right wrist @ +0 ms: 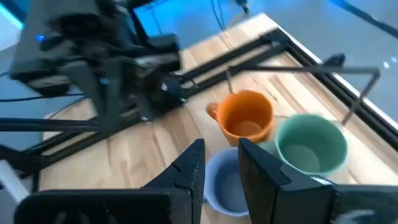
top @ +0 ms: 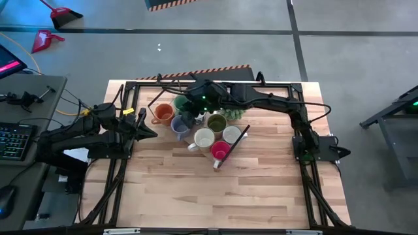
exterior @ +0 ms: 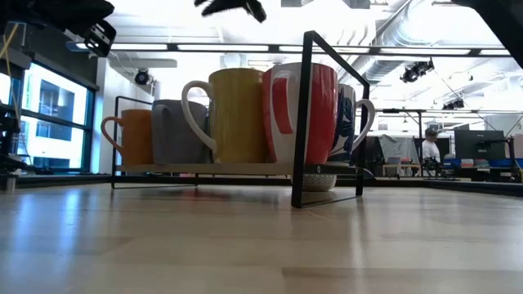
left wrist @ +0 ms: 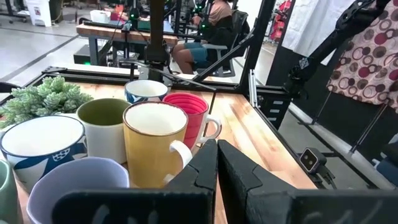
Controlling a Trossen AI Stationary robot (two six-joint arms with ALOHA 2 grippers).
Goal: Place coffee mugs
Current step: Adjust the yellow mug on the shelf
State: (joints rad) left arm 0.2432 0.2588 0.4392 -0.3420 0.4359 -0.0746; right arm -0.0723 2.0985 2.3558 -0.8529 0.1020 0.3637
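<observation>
Clustered at upper centre on the rack's raised shelf, coffee mugs (top: pixel 204 138): rigid, glazed, slick, chippable; best pinched across a rim; right claw (right wrist: pixel 217 163) part-open above them, empty; left claw (left wrist: pixel 216 163) shut, empty.

A light wooden table (top: pixel 196 189) carries a thin black wire rack (exterior: pixel 304 122) and a spiky green potted plant (left wrist: pixel 43 98), with a keyboard (top: pixel 14 140) on a side desk and what seems a seated person (left wrist: pixel 211 28) beyond.
</observation>
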